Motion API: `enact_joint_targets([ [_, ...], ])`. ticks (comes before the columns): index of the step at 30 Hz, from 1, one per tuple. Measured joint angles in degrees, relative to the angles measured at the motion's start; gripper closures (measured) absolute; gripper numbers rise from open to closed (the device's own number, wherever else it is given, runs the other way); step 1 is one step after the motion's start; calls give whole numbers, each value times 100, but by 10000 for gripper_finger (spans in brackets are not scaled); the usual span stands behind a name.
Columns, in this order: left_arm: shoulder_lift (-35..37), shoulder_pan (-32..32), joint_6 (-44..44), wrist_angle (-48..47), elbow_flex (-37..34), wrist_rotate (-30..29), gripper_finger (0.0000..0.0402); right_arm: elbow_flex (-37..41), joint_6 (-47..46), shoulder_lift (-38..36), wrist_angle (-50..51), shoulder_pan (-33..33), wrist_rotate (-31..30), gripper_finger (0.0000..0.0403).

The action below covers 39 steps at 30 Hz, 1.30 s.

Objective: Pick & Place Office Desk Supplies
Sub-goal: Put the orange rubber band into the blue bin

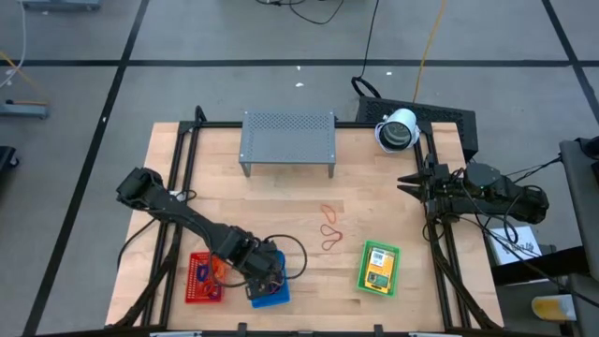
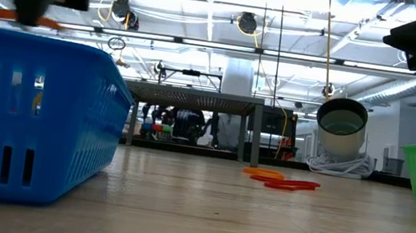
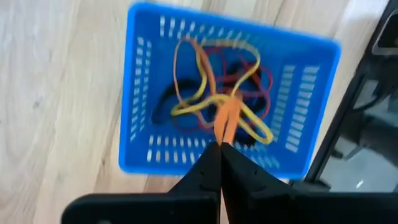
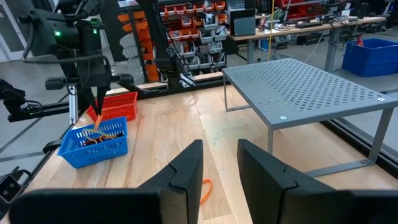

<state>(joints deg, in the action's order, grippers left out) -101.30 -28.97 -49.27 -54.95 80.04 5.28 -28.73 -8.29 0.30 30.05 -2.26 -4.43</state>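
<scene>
My left gripper hangs over the blue basket at the table's near edge, shut on an orange rubber band. Several yellow, red and orange bands lie inside that basket. More red and orange bands lie loose on the wood in mid-table. A green basket at the near right holds yellow-orange packets. My right gripper waits open at the table's right edge, pointing level toward the table, with nothing between its fingers. My left gripper pinches the orange band's upper end between its two fingertips. The fingers come from above, pointing steeply down. The band hangs in a narrow doubled strand below the fingers, over the inside of the blue basket, and its lower end reaches the bands lying there.
A red basket with small items stands just left of the blue one. A grey perforated shelf stands at the table's far side, and a white cylinder at the far right corner. Bare wood lies between the baskets and the shelf.
</scene>
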Motion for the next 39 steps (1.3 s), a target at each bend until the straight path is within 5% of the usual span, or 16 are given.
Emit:
enact_joint_targets([
  [24,-612,174,396,388,14,58,387,0,0,-2,4,0,0,314],
  [39,-610,221,701,388,8,-129,213,0,0,-2,-1,-2,0,314],
])
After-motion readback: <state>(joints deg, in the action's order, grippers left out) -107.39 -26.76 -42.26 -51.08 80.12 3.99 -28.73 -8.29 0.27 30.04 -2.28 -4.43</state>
